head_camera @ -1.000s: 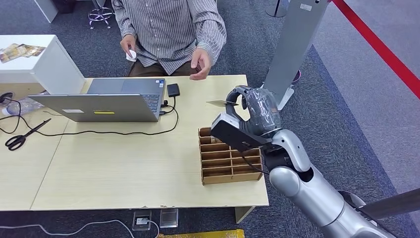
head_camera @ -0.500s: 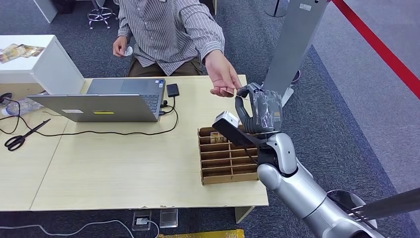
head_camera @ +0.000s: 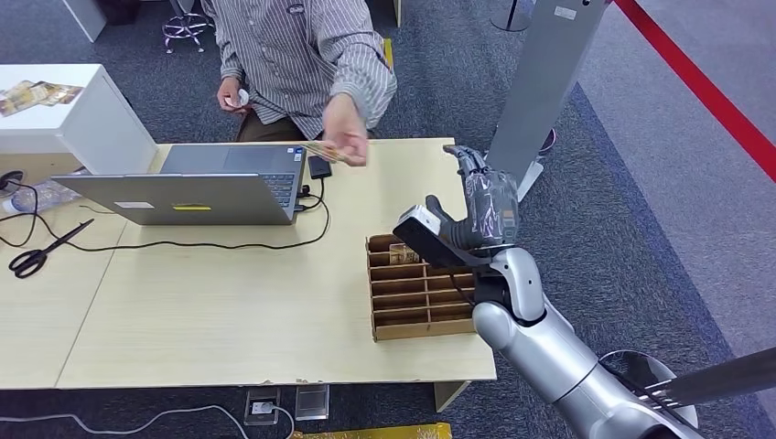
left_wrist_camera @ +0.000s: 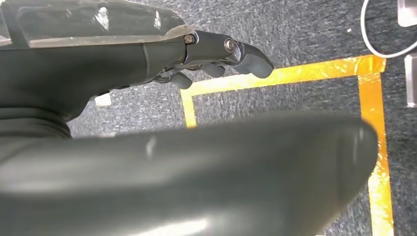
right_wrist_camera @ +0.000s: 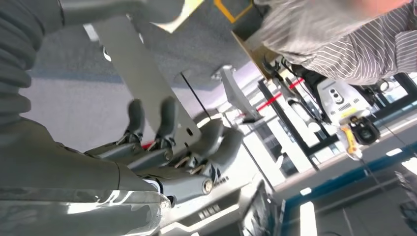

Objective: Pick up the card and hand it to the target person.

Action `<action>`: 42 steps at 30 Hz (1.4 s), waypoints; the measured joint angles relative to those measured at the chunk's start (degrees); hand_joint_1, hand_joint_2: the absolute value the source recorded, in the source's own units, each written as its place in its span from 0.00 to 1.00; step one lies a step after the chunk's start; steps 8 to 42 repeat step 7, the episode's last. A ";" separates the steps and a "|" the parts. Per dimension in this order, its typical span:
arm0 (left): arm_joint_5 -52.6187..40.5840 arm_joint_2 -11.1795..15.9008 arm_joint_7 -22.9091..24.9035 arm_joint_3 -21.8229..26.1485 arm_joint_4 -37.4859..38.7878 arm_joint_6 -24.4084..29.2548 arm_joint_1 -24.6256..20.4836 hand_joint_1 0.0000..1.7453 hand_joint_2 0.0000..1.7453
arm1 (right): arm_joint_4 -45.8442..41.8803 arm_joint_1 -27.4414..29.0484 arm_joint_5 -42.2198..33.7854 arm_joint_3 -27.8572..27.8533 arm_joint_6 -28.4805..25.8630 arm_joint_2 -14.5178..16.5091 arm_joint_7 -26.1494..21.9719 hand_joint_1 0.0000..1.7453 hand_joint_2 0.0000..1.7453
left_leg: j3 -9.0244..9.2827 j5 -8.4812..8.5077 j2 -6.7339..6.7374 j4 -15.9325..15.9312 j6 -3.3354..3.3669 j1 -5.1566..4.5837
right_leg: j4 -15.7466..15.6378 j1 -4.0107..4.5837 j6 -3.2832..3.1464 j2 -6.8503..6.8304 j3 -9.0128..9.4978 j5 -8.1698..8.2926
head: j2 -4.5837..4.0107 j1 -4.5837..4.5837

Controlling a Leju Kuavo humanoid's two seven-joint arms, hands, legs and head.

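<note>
Head view: right hand (head_camera: 483, 203) raised above the right end of the surface (head_camera: 229, 311), just past the far edge of the wooden divider box (head_camera: 423, 289). Fingers spread and pointing up and away, nothing between them. A second ago a thin card was pinched at these fingertips; half a second ago the person's hand met them; now the fingers are bare. Right wrist view agrees: dark fingers (right_wrist_camera: 167, 118) extended, apart, gripping nothing.

Card (head_camera: 322, 151) now sits in the person's hand (head_camera: 346, 128), which has pulled back toward the far side of the surface, above the laptop's (head_camera: 197, 187) far right corner. Card looks like a thin tan sliver at the fingertips; detail too small to read.

Judgement: handover is done, the card has passed over, and only withdrawing the arm remains.

Left hand (left_wrist_camera: 211, 54) hangs low over grey carpet and orange floor tape (left_wrist_camera: 275, 76); fingers lie loosely apart with nothing in them.

Farther out: scissors (head_camera: 41, 251) and black cable (head_camera: 183, 242) at the left end of the surface.
</note>
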 joint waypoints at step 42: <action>1.03 0.04 0.14 0.08 0.00 1.35 0.24 0.00 0.00 | -1.01 0.72 -15.08 -0.01 4.90 -0.06 -0.94 0.00 1.00 | 0.02 0.00 0.00 0.00 0.00 0.00 | 0.00 0.00 0.00 0.00 0.00 0.00 | -0.01 0.01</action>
